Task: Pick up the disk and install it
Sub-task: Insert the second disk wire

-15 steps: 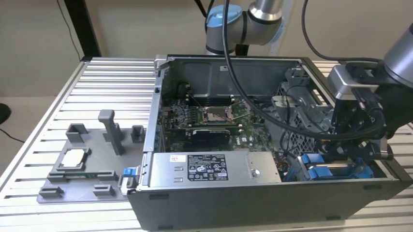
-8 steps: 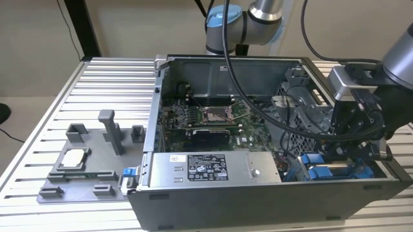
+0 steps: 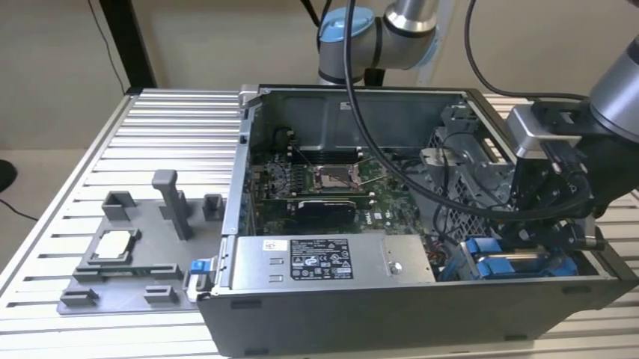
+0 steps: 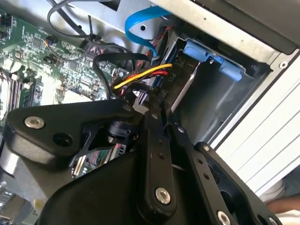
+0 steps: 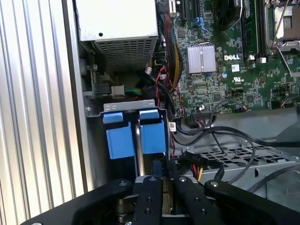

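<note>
On the desk (image 3: 150,142), a grey fixture tray (image 3: 130,262) sits at the exterior view's left, the open computer case (image 3: 399,314) beside it. At its right corner, the disk (image 5: 152,136) stands in the bay; the hand (image 5: 161,187) is lowered there, fingers nearly together, grip unclear.

Matt black metal hand (image 5: 161,197), glossy blue plastic carriers (image 5: 133,136) (smooth), ribbed aluminium table (image 3: 150,134)

Looks like a robotics lab bench: slotted aluminium table (image 3: 150,142), opened PC case (image 3: 399,224) with bare motherboard (image 5: 234,79), grey fixture tray (image 3: 130,262), robot arm (image 3: 384,34).
</note>
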{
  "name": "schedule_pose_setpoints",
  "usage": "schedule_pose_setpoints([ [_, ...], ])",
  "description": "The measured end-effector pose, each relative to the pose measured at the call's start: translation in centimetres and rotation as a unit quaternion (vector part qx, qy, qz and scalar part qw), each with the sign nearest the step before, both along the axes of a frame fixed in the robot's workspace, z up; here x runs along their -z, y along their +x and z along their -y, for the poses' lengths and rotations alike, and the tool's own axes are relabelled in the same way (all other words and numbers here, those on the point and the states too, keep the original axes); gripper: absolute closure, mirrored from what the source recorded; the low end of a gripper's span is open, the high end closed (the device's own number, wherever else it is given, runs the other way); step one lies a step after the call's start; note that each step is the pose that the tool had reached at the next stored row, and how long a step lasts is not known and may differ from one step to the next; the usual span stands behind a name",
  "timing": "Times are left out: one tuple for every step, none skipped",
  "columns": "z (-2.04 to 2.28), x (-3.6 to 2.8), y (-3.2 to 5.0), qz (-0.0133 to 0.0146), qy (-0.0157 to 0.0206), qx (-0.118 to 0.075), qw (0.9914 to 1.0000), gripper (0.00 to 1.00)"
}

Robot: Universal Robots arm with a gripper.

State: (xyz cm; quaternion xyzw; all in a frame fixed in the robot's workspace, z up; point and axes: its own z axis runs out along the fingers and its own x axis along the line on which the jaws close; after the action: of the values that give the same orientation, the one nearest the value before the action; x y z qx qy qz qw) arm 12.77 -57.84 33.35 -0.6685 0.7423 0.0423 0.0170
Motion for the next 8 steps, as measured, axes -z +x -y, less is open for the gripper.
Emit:
schedule_pose_setpoints([
  [0.0, 0.0, 0.0, 0.0, 0.0, 0.0, 1.0, 1.0],
  [0.0, 0.0, 0.0, 0.0, 0.0, 0.0, 1.0, 1.0],
  [0.0, 0.01, 0.0, 0.0, 0.0, 0.0, 1.0, 1.0],
  [0.0, 0.01, 0.0, 0.0, 0.0, 0.0, 1.0, 1.0],
  [0.0, 0.04, 0.0, 0.0001, 0.0002, 0.0, 1.0, 1.0],
  [-0.01, 0.07, 0.01, 0.0001, 0.0006, 0.0, 1.0, 0.0],
  [0.0, 0.02, 0.0, -0.0002, 0.001, 0.0, 1.0, 0.0],
  [0.0, -0.22, 0.0, -0.0009, 0.0011, 0.0, 1.0, 0.0],
])
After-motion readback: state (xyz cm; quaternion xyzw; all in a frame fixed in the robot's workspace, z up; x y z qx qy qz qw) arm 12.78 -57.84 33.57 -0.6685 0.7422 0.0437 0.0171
